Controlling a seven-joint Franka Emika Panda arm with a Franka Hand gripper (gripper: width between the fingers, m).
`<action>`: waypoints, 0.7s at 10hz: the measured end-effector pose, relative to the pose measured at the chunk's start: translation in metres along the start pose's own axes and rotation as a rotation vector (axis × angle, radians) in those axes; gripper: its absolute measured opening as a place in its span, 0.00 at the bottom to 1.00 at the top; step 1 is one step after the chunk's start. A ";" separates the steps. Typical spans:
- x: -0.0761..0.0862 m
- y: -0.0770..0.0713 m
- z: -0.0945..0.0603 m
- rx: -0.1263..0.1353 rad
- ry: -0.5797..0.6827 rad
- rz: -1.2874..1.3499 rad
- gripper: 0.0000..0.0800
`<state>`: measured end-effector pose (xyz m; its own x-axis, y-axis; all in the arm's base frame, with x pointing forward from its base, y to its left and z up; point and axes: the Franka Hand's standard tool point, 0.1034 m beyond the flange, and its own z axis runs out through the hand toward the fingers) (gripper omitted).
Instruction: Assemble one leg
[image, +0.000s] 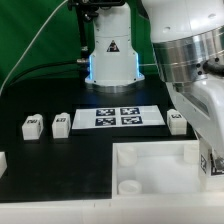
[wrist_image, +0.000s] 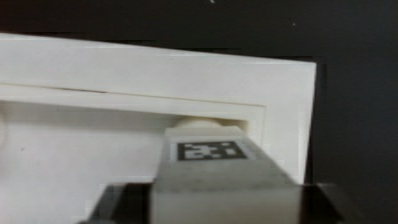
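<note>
The gripper holds one leg over a corner socket of the single tabletop; three more legs and one marker board lie on the table

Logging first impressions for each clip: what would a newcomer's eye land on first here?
Probably the wrist view, where a leg with a marker tag is clamped in the pincer, right over a round corner socket of the white tabletop. In the exterior view the marker board lies mid-table, with two loose legs on its left and another on its right.
</note>
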<state>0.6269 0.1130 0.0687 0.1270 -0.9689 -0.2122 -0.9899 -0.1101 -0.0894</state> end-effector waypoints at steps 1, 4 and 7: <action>0.000 0.000 0.000 -0.001 0.000 -0.047 0.63; -0.004 0.001 0.001 -0.020 0.016 -0.510 0.77; -0.001 0.001 0.001 -0.022 0.013 -0.795 0.81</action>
<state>0.6259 0.1145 0.0677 0.7956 -0.6004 -0.0816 -0.6037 -0.7742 -0.1899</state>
